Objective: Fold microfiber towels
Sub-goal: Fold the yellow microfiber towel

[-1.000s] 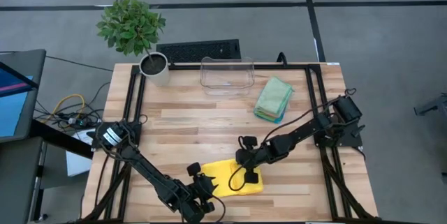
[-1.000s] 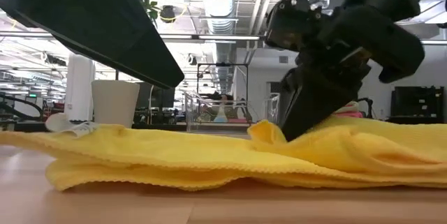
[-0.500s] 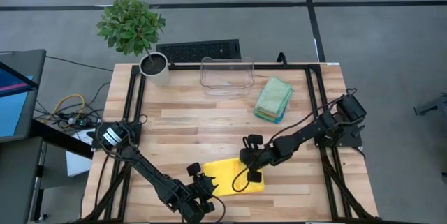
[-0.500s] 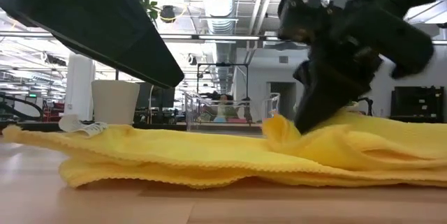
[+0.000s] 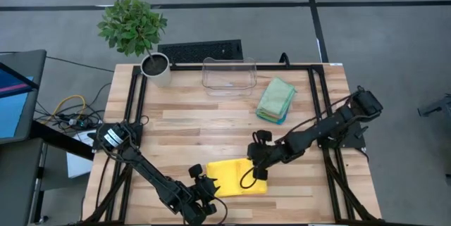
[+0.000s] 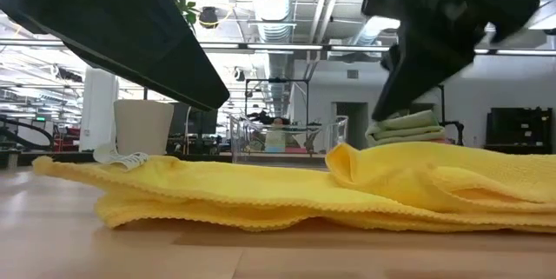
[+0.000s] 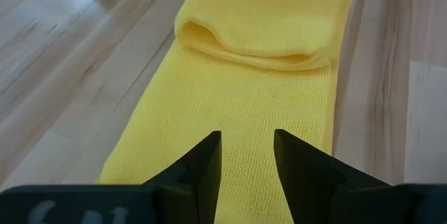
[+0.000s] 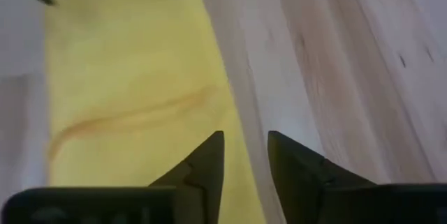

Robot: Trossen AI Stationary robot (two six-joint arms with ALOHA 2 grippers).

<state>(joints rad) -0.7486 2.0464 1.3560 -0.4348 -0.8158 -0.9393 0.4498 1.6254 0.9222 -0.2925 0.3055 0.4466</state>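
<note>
The yellow microfiber towel (image 5: 236,178) lies folded on the wooden table near its front edge; a raised fold (image 7: 244,46) crosses it, and a white tag (image 6: 122,156) sticks out at its left end. My left gripper (image 5: 210,184) stands open over the towel's left end (image 7: 248,155). My right gripper (image 5: 258,172) is open above the towel's right edge (image 8: 246,155), and in the low view (image 6: 417,62) it is clear of the cloth. A stack of folded towels (image 5: 276,99), pale green on top, rests at the far right.
A clear plastic bin (image 5: 229,76) stands at the far edge, with a white pot holding a green plant (image 5: 156,67) at the far left corner. Black rails (image 5: 134,113) run along both sides of the table. Bare wood lies between the yellow towel and the bin.
My right gripper has opened and let go of the yellow towel, then risen and drawn back toward the table's right edge. The towel has been dragged slightly to the right, and a raised pucker stays where it was held.
</note>
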